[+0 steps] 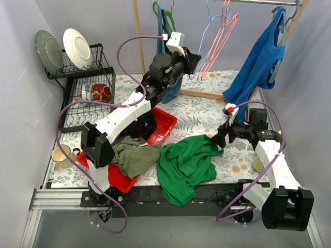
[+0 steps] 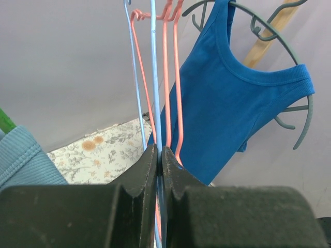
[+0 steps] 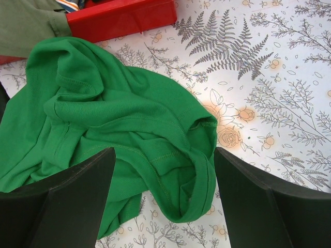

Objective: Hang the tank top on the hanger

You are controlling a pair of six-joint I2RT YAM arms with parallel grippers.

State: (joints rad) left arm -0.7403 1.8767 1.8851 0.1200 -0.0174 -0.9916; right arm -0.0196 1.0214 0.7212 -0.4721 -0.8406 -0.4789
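The emerald-green tank top (image 1: pixel 186 161) lies crumpled on the floral table near the front edge. In the right wrist view it (image 3: pixel 129 121) fills the left and middle. My right gripper (image 1: pixel 220 136) is open and hovers at the top's right edge; its fingers straddle a folded hem (image 3: pixel 163 170) without holding it. My left gripper (image 1: pixel 196 61) is raised at the back by the hanging rail. In the left wrist view it (image 2: pixel 159 151) is shut on a wire of the light-blue hanger (image 2: pixel 154 77), which hangs there (image 1: pixel 206 39).
Pink hangers (image 1: pixel 223 36) hang right beside the blue one. A royal blue top (image 1: pixel 257 62) hangs at the back right. A red tray (image 1: pixel 163 124) with an olive garment (image 1: pixel 135 155) lies left of the tank top. A dish rack (image 1: pixel 85 77) stands at the far left, a mug (image 1: pixel 61 153) near it.
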